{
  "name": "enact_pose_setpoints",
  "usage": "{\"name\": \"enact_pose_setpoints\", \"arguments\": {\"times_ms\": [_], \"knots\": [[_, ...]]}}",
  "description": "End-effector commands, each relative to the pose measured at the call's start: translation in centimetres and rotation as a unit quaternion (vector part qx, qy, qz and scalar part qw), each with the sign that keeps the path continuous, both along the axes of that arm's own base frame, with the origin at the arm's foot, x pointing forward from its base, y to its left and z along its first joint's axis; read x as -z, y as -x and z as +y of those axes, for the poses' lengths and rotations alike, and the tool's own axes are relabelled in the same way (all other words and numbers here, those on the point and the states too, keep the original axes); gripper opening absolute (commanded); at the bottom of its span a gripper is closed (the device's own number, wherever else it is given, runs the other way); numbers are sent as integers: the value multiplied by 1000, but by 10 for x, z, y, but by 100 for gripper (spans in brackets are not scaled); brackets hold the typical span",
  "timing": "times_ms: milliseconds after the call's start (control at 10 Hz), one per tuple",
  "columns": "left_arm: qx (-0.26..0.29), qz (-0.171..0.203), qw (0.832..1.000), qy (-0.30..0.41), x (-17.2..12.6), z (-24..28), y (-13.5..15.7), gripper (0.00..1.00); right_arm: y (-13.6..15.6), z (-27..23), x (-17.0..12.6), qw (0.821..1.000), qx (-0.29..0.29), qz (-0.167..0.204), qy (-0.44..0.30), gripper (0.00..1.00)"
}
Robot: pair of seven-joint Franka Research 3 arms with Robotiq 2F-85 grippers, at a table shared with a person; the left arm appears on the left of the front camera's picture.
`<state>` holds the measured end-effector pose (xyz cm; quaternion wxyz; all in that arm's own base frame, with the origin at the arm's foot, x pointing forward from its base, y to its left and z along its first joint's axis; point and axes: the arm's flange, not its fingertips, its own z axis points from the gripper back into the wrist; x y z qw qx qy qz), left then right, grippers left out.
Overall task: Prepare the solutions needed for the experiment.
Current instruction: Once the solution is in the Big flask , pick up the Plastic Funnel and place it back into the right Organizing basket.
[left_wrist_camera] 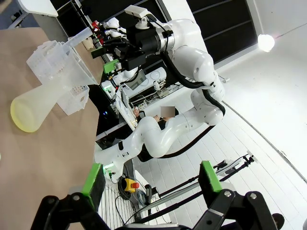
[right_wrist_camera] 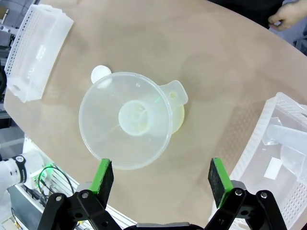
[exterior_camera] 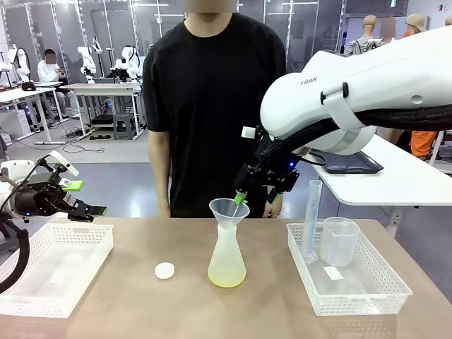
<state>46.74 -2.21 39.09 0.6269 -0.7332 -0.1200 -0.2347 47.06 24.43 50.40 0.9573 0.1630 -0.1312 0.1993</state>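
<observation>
— Start at the left. How were those jaws?

— I saw the left gripper [exterior_camera: 83,198] released, its green pads spread wide, hanging above the far rim of the left basket [exterior_camera: 67,227]. Through its own wrist camera, the flask [left_wrist_camera: 38,108] lay well ahead of those jaws and off to one side, with bare table between.

— Any room past that basket?

— Yes. Right of the basket's edge I had open table [exterior_camera: 127,296], then a white cap [exterior_camera: 164,270] lying flat. It was near the flask but apart from it.

— Where was the liquid?

— The solution [exterior_camera: 227,277], pale yellow, sat as a shallow layer in the flask's bottom, below the right jaws. A funnel [exterior_camera: 229,210] stood in the flask's neck.

— And the right jaws?

— The right gripper [exterior_camera: 240,199] was released too, just above the funnel's far rim. From its wrist camera one pad sat close to the funnel's edge and the other over bare table. I could not tell whether either pad touched the rim.

— Farther right?

— The right basket [exterior_camera: 385,263] stood apart from the flask, with a strip of table between them. A measuring cylinder [exterior_camera: 311,219] and a beaker [exterior_camera: 339,241] stood at the basket's end nearer those jaws. A person [exterior_camera: 212,106] stood at the table's far edge, behind the flask.
</observation>
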Motion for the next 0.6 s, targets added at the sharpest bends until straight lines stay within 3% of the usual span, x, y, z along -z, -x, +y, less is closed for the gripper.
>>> {"name": "enact_pose_setpoints", "arguments": {"times_ms": [0,500], "knots": [[-1,-2,1000,1,-1,0,0,100,-15,23,2,1000,13,23,13,100],[-1,-2,1000,1,-1,0,0,100,-37,34,16,996,51,57,38,100]]}}
